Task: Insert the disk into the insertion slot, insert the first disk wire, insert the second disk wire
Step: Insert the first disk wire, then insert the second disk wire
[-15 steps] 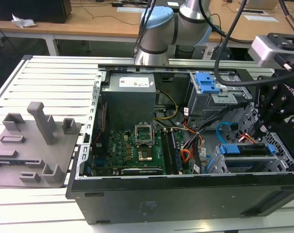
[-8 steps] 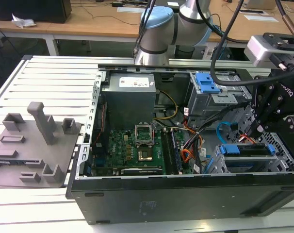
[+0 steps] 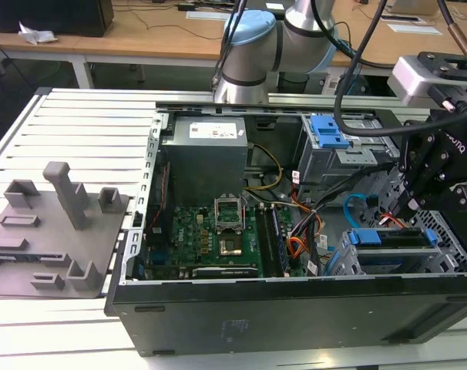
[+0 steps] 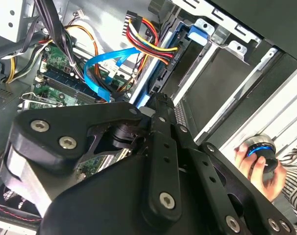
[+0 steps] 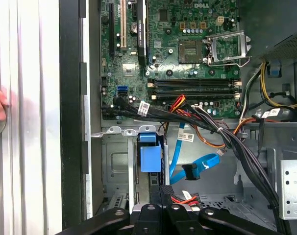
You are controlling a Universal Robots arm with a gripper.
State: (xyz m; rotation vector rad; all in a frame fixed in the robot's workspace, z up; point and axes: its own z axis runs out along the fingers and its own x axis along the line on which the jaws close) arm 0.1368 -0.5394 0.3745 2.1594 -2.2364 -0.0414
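The disk [image 3: 391,239] sits in the insertion slot [image 3: 337,264]. The pincer [image 5: 164,190], grip unclear, is at the first disk wire [image 4: 151,41]; the second disk wire [image 5: 190,171] hangs unplugged beside it.

The case [image 3: 295,308] is lying open on the desk [image 3: 79,123], a fixture plate [image 3: 56,231] sitting at the exterior view's left of it. Inside, the motherboard [image 3: 210,231] is lying mid-case. The insertion slot [image 3: 349,266] is standing at the exterior view's right and holding the disk [image 3: 391,239], with the claw [image 3: 409,208] hanging just above.

Even room light leaves the computer case [image 3: 257,316] softly shadowed inside, while the slatted table [image 5: 31,73] glares pale.
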